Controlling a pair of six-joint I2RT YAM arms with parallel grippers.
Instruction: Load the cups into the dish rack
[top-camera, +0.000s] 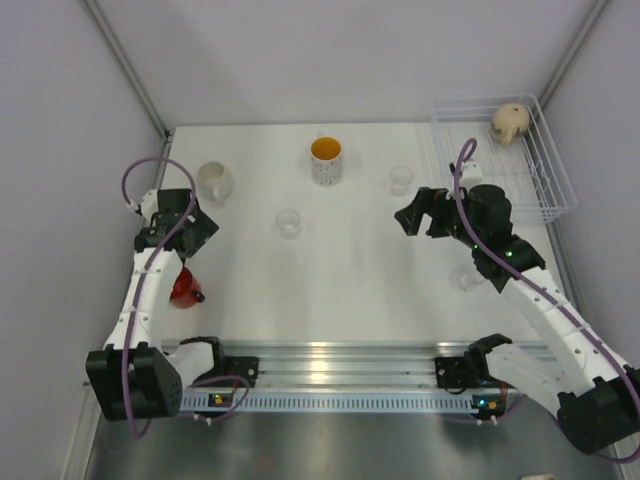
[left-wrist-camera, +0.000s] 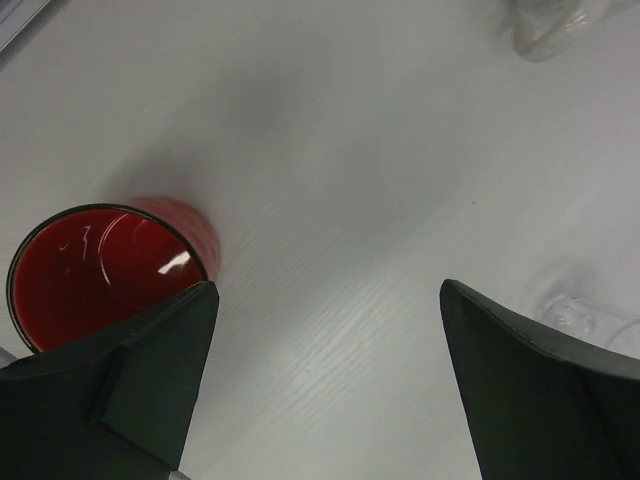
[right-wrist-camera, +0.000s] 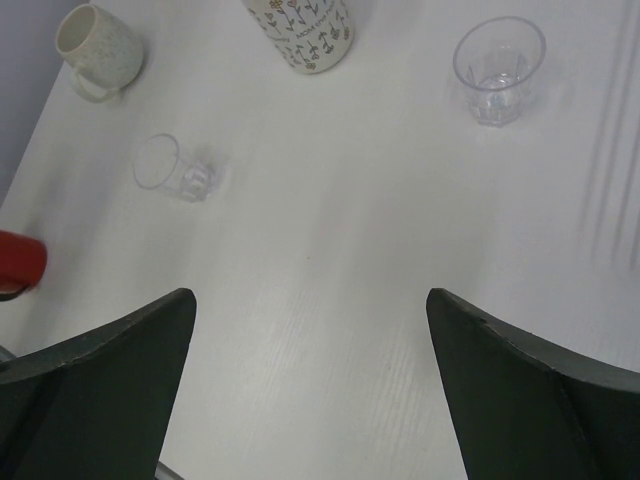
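One cup is in the dish rack (top-camera: 556, 175) at the far right of the desk (top-camera: 350, 290): the beige mug (top-camera: 509, 123), lying at the rack's far end. Six more stand out on the desk (all look empty). There's the white mug (top-camera: 214, 181) far left and the speckled mug (top-camera: 326, 160), orange inside, far centre. Add the far tumbler (top-camera: 401, 180), the middle tumbler (top-camera: 288, 222) and the near tumbler (top-camera: 466, 276) by the right arm. The red cup (left-wrist-camera: 100, 270) sits near left. The left claw (left-wrist-camera: 328, 300) hangs beside that red cup, fingers wide apart, gripping nothing. The right claw (right-wrist-camera: 310, 300) hovers over bare desk, also spread wide and empty.
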